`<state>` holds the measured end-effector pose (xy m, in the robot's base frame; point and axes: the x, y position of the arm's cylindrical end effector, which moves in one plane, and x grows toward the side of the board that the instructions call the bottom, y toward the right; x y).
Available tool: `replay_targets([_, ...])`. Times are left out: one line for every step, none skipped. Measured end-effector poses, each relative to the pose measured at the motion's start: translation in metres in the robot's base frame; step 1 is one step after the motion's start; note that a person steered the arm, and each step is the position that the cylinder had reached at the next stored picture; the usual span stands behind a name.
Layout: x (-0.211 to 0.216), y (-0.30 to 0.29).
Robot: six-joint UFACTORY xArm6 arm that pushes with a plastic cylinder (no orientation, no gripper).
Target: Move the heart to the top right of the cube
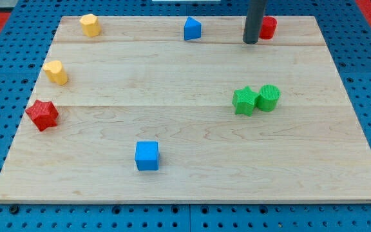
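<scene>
Near the view's top left, the yellow heart (56, 72) sits well apart from the blue cube (147, 155), unmoved it seems, while my tip (250, 41), a bare rod holding nothing, rests beside the red block (268, 27).

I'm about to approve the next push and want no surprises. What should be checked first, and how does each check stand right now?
1. Heart identified: cannot tell for sure. The yellow block at the view's left looks most like it; the other yellow block sits near the top left corner.
2. Blue cube found, standing alone: ok.
3. My tip next to the heart: not ok. It is beside the red block at the view's top right.
4. Spot up and right of the cube free: ok.
5. Path from the heart to that spot free of blocks: ok. The red star lies off it, lower left.
</scene>
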<state>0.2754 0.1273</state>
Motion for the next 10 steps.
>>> replay_targets([0.017,-0.045])
replay_targets([0.018,-0.089])
replay_targets([0.018,-0.116])
replay_targets([0.029,-0.181])
replay_targets([0.027,-0.222])
replay_targets([0.011,-0.302])
replay_targets([0.022,-0.385])
replay_targets([0.056,-0.411])
replay_targets([0.077,-0.365])
replay_targets([0.103,-0.313])
